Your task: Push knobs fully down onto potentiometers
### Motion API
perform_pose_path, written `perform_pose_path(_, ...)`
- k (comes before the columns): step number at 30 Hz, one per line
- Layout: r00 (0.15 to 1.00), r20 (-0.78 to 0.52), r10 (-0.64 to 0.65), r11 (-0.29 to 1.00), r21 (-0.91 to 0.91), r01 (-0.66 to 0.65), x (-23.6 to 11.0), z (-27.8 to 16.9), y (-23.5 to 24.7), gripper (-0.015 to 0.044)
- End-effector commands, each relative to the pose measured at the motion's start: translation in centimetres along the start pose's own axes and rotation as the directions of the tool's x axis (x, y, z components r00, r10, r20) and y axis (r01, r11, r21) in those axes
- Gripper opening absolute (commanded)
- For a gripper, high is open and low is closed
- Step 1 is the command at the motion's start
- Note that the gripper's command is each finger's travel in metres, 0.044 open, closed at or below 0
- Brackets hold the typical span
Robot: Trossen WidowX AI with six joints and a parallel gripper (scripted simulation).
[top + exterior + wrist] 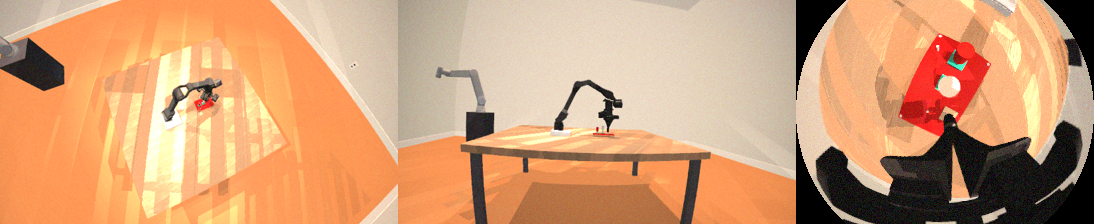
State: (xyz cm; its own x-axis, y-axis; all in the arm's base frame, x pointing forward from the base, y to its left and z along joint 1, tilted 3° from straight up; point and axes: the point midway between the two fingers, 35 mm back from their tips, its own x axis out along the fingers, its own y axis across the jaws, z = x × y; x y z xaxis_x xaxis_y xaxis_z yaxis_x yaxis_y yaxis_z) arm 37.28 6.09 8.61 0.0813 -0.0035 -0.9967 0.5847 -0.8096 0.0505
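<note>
The red circuit board [206,106] [601,134] [923,86] stands on the wooden table [166,159] [584,149]. A red knob [966,50] [597,128] sits raised on its shaft near the board's far end. A white knob [949,86] [603,128] sits raised at the board's middle. My gripper [206,98] [608,129] [950,129] is shut with nothing between its fingers. It points straight down, with its tip low over the board's end, just beside a small square pad. I cannot tell whether the tip touches the board.
My arm's white base plate [173,122] [560,132] lies on the table beside the board. A second grey arm [474,83] stands on a black pedestal [33,66] [479,126] off the table to the left.
</note>
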Motion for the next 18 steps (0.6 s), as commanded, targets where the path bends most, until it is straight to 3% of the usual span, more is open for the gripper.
perform_pose_path(1,1.000,0.008,-0.004,1.000,0.003,0.004,1.09,-0.03,0.02,0.0000)
perform_pose_path(18,1.000,0.008,-0.004,1.000,0.003,0.004,1.29,-0.03,0.02,0.0000)
